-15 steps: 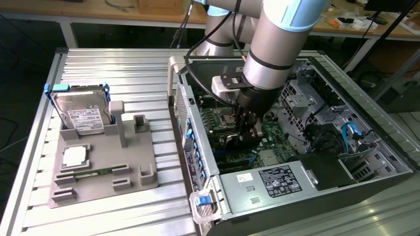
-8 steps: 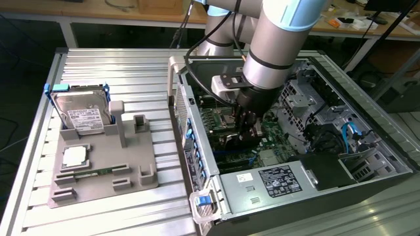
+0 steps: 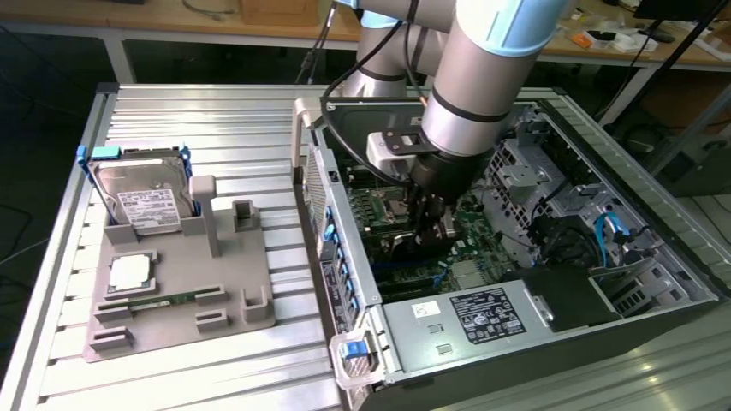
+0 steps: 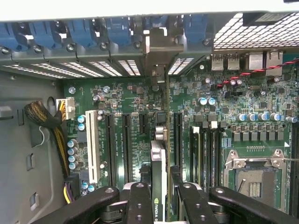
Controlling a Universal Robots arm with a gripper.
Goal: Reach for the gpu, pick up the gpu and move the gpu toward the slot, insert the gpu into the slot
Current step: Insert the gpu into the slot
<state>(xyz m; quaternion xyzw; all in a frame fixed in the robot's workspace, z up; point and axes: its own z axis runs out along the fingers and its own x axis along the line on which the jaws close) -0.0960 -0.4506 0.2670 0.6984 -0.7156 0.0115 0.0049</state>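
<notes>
My gripper (image 3: pixel 434 229) reaches down inside the open computer case (image 3: pixel 331 257), low over the motherboard (image 4: pixel 131 100). In the wrist view its black fingers (image 4: pixel 140 203) are shut on the gpu (image 4: pixel 159 158), which I see edge-on as a thin card standing upright over the board. The card's silver bracket (image 4: pixel 159 46) lies against the case's rear wall, among the blue slot clips (image 4: pixel 74 35). The card runs between the black expansion connectors (image 4: pixel 126 144). The slot is hidden beneath the card's lower edge, and I cannot tell whether the card is seated in it.
A white connector strip (image 4: pixel 93 144), memory strips (image 4: pixel 205 149) and the CPU socket (image 4: pixel 254 179) flank the card. A cable bundle (image 4: pixel 44 116) lies at the board's edge. Outside the case, a grey fixture (image 3: pixel 171 291) holds a hard drive (image 3: pixel 143 201) and a memory stick (image 3: pixel 160 300).
</notes>
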